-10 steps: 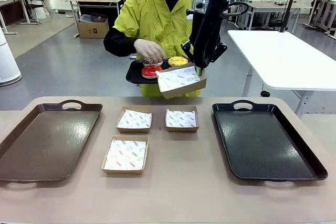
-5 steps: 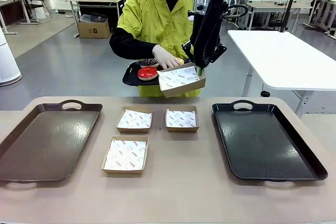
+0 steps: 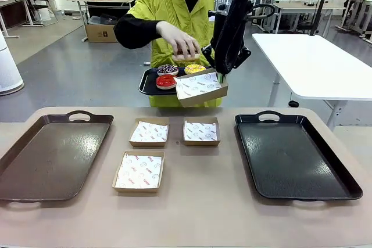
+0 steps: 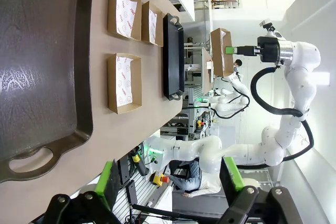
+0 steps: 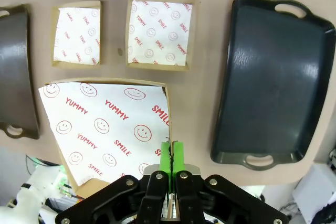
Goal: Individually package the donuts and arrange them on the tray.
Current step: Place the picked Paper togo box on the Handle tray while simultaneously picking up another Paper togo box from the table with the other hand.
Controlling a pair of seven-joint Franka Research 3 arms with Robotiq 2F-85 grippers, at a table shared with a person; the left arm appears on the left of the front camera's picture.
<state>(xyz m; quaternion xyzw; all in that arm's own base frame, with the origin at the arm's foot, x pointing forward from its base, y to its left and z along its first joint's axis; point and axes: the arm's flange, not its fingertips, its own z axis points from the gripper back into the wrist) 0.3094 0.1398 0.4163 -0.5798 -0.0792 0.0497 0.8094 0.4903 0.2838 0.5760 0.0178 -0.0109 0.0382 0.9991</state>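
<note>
The left gripper (image 4: 170, 179) is seen with fingers spread and nothing between them, by the brown tray (image 3: 52, 155) laid at the table's (image 3: 203, 213) left edge. Three lined boxes (image 3: 149, 132) are set mid-table. Beyond the far edge, a red donut (image 3: 166, 81), purple donut (image 3: 167, 69) and yellow donut (image 3: 195, 68) are carried on a small black tray (image 3: 146, 87). A fourth donut (image 3: 186, 56) is held above them in the person's hand (image 3: 179, 40). Just right, a raised box (image 3: 200, 88) is clamped at its rim by the right gripper (image 5: 171, 156). A large black tray (image 3: 293, 155) is laid at the right edge.

The tan table (image 3: 203, 213) lies lower than the right gripper's (image 5: 171, 148) jaws. Three paper-lined boxes (image 3: 200, 132) sit on it. A brown tray (image 3: 46, 155) lies at one side of them and a black tray (image 3: 290, 155) at the other.
</note>
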